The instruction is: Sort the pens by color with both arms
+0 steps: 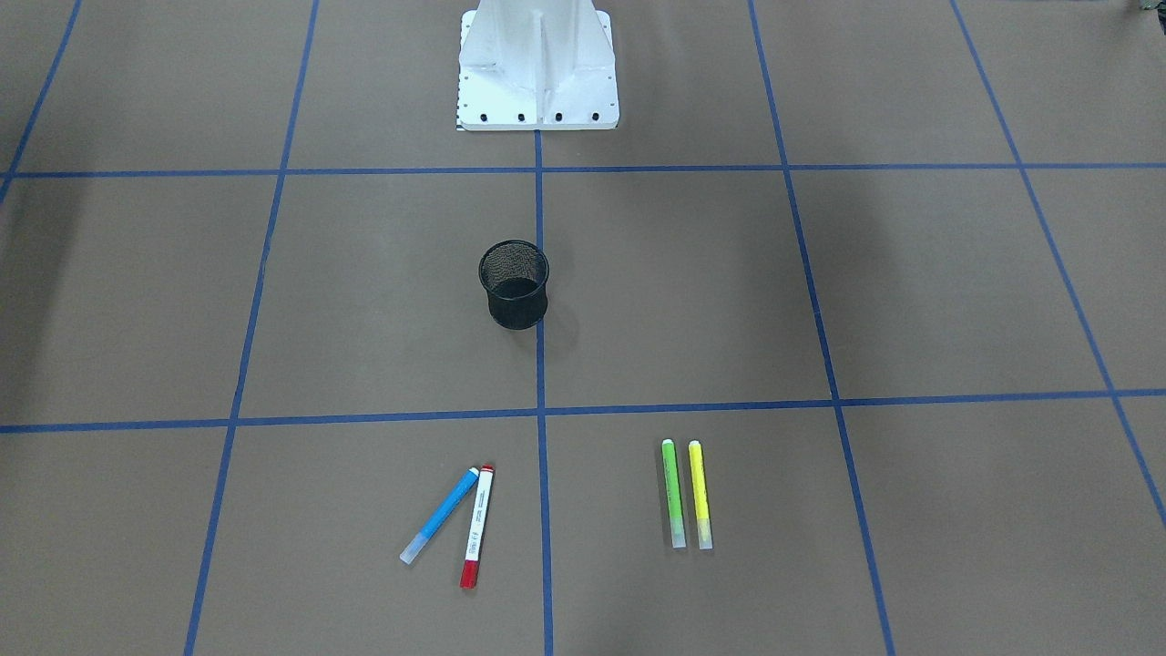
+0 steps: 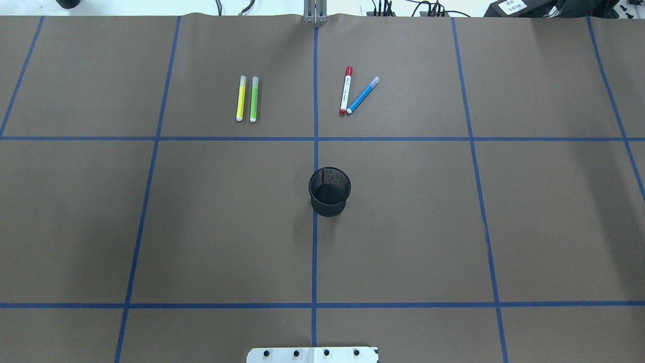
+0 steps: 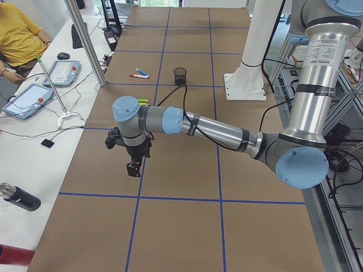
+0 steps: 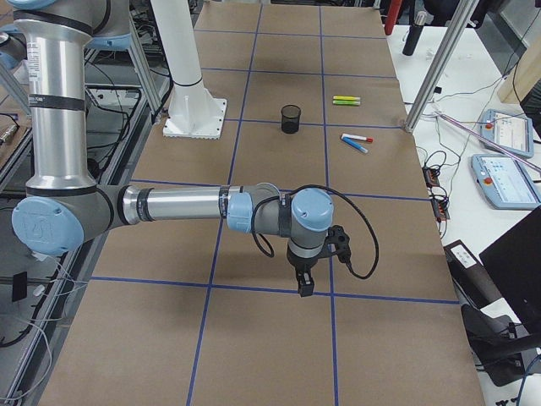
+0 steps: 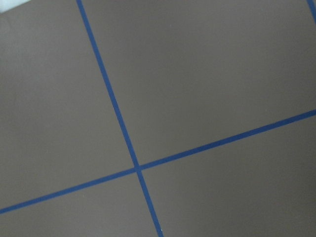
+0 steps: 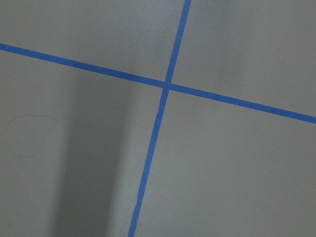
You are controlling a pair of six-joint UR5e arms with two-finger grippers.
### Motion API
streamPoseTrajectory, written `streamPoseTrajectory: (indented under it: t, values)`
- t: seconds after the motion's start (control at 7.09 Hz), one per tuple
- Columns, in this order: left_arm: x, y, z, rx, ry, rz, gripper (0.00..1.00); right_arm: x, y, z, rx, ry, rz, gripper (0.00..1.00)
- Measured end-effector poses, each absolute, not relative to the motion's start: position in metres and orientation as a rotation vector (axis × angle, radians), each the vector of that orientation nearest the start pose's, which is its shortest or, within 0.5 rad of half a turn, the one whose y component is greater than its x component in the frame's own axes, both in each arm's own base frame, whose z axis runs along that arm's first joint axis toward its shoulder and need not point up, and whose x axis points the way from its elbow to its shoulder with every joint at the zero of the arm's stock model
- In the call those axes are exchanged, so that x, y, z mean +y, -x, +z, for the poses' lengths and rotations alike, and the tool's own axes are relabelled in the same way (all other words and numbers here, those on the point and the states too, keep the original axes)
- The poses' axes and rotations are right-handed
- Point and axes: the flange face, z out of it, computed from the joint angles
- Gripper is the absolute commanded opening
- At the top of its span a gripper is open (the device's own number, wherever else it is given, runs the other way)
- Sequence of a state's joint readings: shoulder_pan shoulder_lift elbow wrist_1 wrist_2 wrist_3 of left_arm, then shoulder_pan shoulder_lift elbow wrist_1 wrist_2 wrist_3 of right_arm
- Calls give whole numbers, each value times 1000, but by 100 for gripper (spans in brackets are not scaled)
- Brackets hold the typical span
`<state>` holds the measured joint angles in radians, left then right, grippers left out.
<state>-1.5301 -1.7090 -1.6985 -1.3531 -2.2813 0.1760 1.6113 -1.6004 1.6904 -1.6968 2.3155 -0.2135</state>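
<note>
Four pens lie flat at the table's far side from the robot. The green pen [image 1: 673,493] and yellow pen [image 1: 700,493] lie parallel, close together. The blue pen [image 1: 440,515] and the white pen with red ends [image 1: 477,527] form a narrow V, their tips nearly meeting. My left gripper [image 3: 133,169] hangs over bare paper far from the pens and shows only in the exterior left view. My right gripper [image 4: 304,286] hangs likewise at the other end, only in the exterior right view. I cannot tell whether either is open or shut. Both wrist views show only paper and tape.
A black mesh cup [image 2: 329,191] stands upright at the table's middle, on the centre tape line. The white base pedestal [image 1: 537,68] sits at the robot's edge. Blue tape lines grid the brown paper. A seated person [image 3: 17,34] and tablets [image 3: 28,97] are beside the table.
</note>
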Motion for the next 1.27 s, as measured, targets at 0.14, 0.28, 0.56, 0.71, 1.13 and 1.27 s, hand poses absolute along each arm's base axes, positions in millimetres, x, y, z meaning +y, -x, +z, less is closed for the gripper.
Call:
streamPoseTrajectory:
  t: [0.14, 0.28, 0.56, 0.71, 1.13, 1.27]
  values:
    - [-539, 46, 554, 723, -91, 207, 99, -474, -85, 626, -744, -56, -126, 100]
    - [-537, 45, 555, 741, -89, 199, 99, -475, -85, 624, -744, -53, -107, 100]
    - [-536, 47, 555, 758, -91, 188, 99, -476, -85, 621, -744, -49, -84, 100]
    - [-536, 49, 552, 762, -97, 182, 99, -476, -85, 621, -744, -48, -82, 100]
    - [-531, 51, 544, 777, -113, 182, 99, -477, -86, 620, -742, -52, -82, 100]
    - [-529, 51, 545, 777, -111, 181, 99, -477, -86, 619, -741, -53, -82, 100]
